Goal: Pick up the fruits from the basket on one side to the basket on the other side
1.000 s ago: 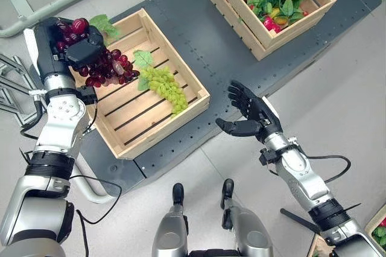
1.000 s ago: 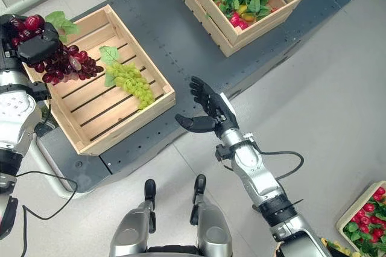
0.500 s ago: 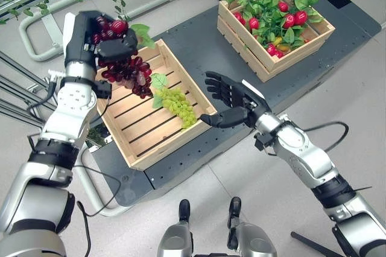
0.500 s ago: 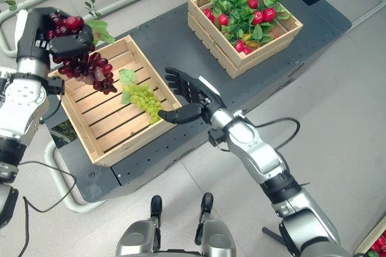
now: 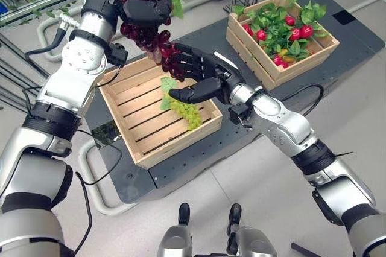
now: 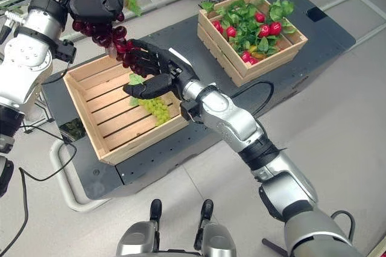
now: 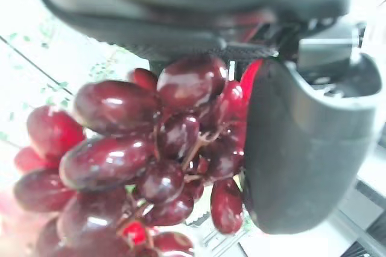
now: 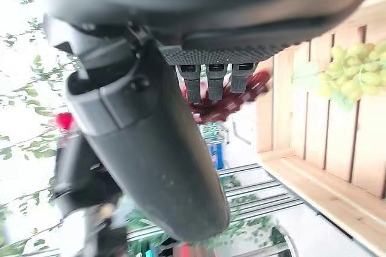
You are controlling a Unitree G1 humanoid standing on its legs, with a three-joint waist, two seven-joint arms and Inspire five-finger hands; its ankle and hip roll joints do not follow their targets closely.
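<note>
Showing the head views first: the left hand (image 5: 142,3) is holding a bunch of red grapes (image 5: 158,43) up in the air above the near crate (image 5: 154,112), its fingers and thumb curled round the top of the bunch while the lower grapes are dangling free. The right hand (image 5: 196,76) is reaching in just beneath the hanging end, fingers spread and relaxed, gripping nothing. A bunch of green grapes (image 5: 184,109) is lying inside the near crate, and a far crate (image 6: 250,28) of leaves and red fruit is sitting well apart on the dark tabletop (image 6: 181,34).

Left wrist view: the thumb (image 7: 301,148) is pressing against the glossy red grapes, which are crowding the palm.

Right wrist view: the fingers (image 8: 208,79) are pointing straight out toward the red bunch, with the green grapes and crate slats alongside.

The bunch is probably light and floppy, its smooth grapes likely slippery and apt to detach; cupping it near the stem end is looking the safest hold.
</note>
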